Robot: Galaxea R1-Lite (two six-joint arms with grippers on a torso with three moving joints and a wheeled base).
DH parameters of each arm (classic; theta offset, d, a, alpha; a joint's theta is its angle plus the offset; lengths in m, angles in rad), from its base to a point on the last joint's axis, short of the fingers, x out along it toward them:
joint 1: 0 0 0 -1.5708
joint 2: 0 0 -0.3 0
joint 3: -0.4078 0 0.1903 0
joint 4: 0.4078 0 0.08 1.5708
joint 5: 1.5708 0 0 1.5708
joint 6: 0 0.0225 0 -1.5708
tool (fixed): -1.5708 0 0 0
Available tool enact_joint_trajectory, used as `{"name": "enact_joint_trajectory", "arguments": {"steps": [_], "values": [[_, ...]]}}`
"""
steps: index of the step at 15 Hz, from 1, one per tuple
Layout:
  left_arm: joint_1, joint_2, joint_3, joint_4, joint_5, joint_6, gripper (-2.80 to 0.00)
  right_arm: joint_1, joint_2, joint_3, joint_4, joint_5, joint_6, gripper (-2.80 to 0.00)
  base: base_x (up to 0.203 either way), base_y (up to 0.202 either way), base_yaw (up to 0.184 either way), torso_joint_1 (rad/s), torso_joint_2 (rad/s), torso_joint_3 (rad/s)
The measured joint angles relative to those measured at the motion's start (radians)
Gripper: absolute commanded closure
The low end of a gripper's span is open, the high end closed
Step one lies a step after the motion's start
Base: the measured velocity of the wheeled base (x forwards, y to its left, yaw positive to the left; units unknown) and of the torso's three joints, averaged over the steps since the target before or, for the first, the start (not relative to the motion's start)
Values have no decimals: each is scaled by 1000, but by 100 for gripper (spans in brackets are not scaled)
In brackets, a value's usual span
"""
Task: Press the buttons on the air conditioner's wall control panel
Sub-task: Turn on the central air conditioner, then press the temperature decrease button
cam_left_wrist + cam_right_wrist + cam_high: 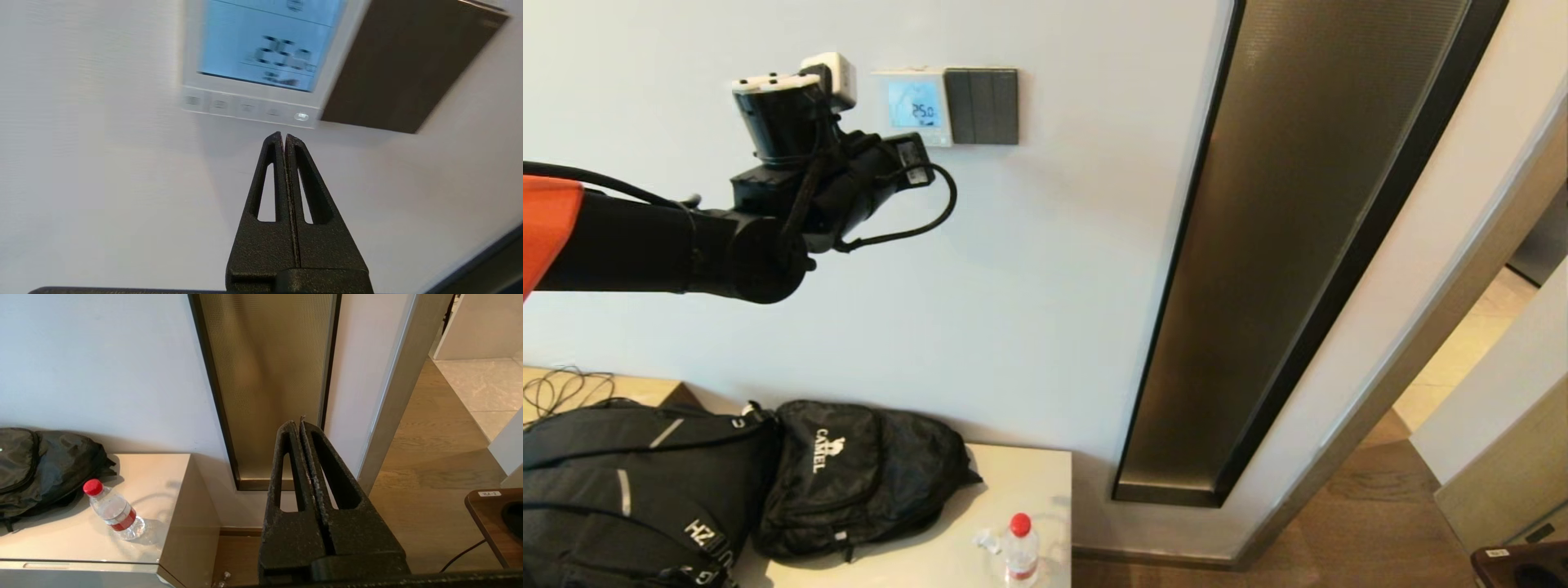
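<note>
The left gripper, fingers pressed together and empty, points just below the buttons of the wall panel, whose lit screen reads 25.0. A dark switch plate touches the panel's right edge. Below, a "CAMEL" backpack and bottle sit on a cabinet. The right gripper is closed too, hanging low.

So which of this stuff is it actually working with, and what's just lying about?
For the job:
- control panel
- its buttons
- left claw, shut, just short of the buttons

Just lying about:
- dark switch plate
- backpacks
- water bottle
- right claw, shut, parked
</note>
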Motion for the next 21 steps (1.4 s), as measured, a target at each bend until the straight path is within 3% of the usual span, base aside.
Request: {"name": "enact_joint_trajectory", "arguments": {"steps": [7, 21], "values": [[32, 15, -14, 3, -27, 0, 0, -1, 0, 0, 0, 0, 0, 0, 0, 0, 0, 0, 0, 0], [52, 120, -176, 57, -28, 1, 0, -1, 0, 0, 0, 0, 0, 0, 0, 0, 0, 0, 0, 0]]}}
